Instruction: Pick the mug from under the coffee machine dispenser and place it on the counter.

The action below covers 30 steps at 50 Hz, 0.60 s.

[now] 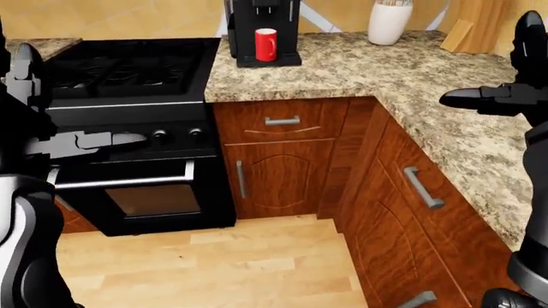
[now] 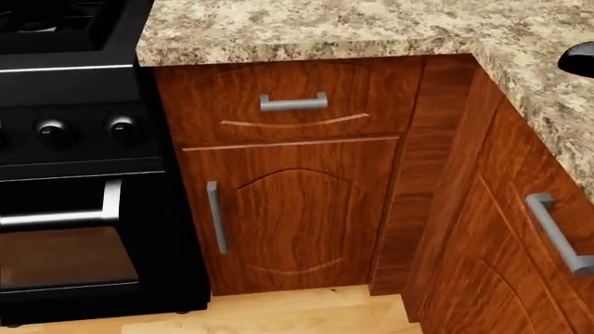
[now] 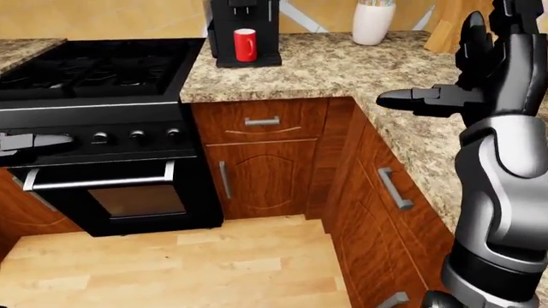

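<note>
The mug (image 1: 266,44) is red and stands upright, its long axis vertical, on the base of the coffee machine (image 1: 262,25), right under the dispenser. The machine sits on the counter (image 1: 360,64), near the counter's left edge, where the stove (image 1: 120,70) begins. To the right of the machine on the same counter stands a white vase (image 1: 390,22), and further right a wooden block (image 1: 475,25).

Both hands are well apart from the mug, lower in the left-eye view, with nothing in either. The right hand (image 3: 480,77) hangs over the counter's right wing, right of the machine, its fingers (image 3: 415,99) stretched out away from the robot and only the thumb pointing left. The left hand (image 1: 51,122) hovers over the stove's knobs, left of the machine, fingers likewise extended.

From the right hand the mug lies up and to the left; from the left hand, up and to the right. Judging by the views, neither arm can reach it yet; the robot probably needs to step closer to the machine.
</note>
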Available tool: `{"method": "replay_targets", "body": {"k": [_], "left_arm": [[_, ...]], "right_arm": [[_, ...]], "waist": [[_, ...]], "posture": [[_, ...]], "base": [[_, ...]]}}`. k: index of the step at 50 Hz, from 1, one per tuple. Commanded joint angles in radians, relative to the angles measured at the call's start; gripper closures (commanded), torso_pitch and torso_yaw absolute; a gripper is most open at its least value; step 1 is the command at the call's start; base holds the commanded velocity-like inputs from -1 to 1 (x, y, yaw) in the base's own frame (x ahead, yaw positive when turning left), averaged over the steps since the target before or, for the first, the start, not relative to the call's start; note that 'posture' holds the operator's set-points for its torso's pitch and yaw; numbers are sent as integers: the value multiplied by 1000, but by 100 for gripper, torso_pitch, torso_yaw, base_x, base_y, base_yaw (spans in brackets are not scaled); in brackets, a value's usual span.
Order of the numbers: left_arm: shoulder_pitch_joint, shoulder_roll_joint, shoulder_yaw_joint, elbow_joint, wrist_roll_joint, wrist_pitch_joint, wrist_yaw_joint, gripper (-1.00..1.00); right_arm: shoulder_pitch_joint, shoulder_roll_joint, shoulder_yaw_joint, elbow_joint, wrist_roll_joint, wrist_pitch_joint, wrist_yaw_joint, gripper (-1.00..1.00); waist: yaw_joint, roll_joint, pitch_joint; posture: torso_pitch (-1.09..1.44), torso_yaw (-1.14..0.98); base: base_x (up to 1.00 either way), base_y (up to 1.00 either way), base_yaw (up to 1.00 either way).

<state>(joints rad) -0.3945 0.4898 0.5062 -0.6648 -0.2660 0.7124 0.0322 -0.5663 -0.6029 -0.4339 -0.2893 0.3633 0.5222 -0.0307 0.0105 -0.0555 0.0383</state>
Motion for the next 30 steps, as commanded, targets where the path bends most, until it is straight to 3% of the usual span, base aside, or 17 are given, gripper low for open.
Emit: {"method": "replay_targets", "body": {"k": [1,2,3,6,10,12,13,14,16,19,22,24,26,27,28,30], "left_arm": [[-16,12,4,-17,-2,-22,-2,-100],[-16,13,5,-20,-2,-19,-1,-100],[-16,13,5,-21,-3,-18,-1,-100],[-17,15,5,-22,-3,-17,-1,-100],[-17,16,8,-22,-5,-16,-1,-100],[-16,16,9,-26,-5,-14,0,-100],[-16,16,9,-25,-5,-14,0,-100],[-16,17,9,-25,-5,-15,0,-100],[-16,17,9,-22,-5,-17,-1,-100],[-20,20,11,-26,-9,-10,1,-100],[-22,22,11,-27,-10,-8,3,-100],[-22,22,11,-27,-11,-9,3,-100],[-24,24,10,-27,-11,-8,5,-100],[-26,25,12,-26,-13,-6,5,-100],[-27,26,11,-26,-13,-6,5,-100],[-25,27,13,-26,-14,-6,5,-100]], "right_arm": [[-16,-12,-11,-14,-4,-21,-2,-100],[-16,-13,-11,-14,-3,-21,-2,-100],[-16,-12,-11,-13,-4,-22,-1,-100],[-17,-13,-13,-12,-4,-22,-2,-100],[-17,-14,-13,-12,-3,-23,-1,-100],[-18,-15,-14,-13,-2,-22,-2,-100],[-18,-16,-14,-12,-2,-22,-2,-100],[-18,-16,-14,-11,-3,-23,-2,-100],[-19,-17,-14,-13,-2,-21,-2,-100],[-20,-19,-15,-14,0,-19,-3,-100],[-22,-21,-16,-14,2,-17,-4,-100],[-23,-23,-17,-15,3,-15,-5,-100],[-24,-24,-17,-13,4,-16,-5,-100],[-25,-25,-17,-13,4,-16,-5,-100],[-25,-26,-17,-13,5,-15,-5,-100],[-24,-26,-17,-11,4,-17,-5,-100]], "waist": [[4,-9,-23],[-9,10,-9],[-5,1,-6],[-8,23,-11],[-9,65,3],[-14,105,-4],[-16,141,-16],[-12,120,-15],[-10,121,-7],[-8,95,-15],[-5,66,-7],[-2,33,-9],[0,-18,-14],[-10,21,-11],[-5,5,-10],[-10,13,-13]], "posture": [[0,0],[0,0],[0,0],[0,0],[0,0],[0,0],[0,0],[0,0],[0,0],[0,0],[0,0],[0,0],[0,0],[0,0],[0,0],[0,0]], "base": [[8,0,0],[8,0,0],[8,0,0],[7,0,0],[8,0,0],[7,0,0],[7,0,0],[7,0,0],[8,0,0],[8,0,0],[8,0,0],[7,0,0],[7,0,0],[7,0,0],[7,0,0],[8,0,0]]}}
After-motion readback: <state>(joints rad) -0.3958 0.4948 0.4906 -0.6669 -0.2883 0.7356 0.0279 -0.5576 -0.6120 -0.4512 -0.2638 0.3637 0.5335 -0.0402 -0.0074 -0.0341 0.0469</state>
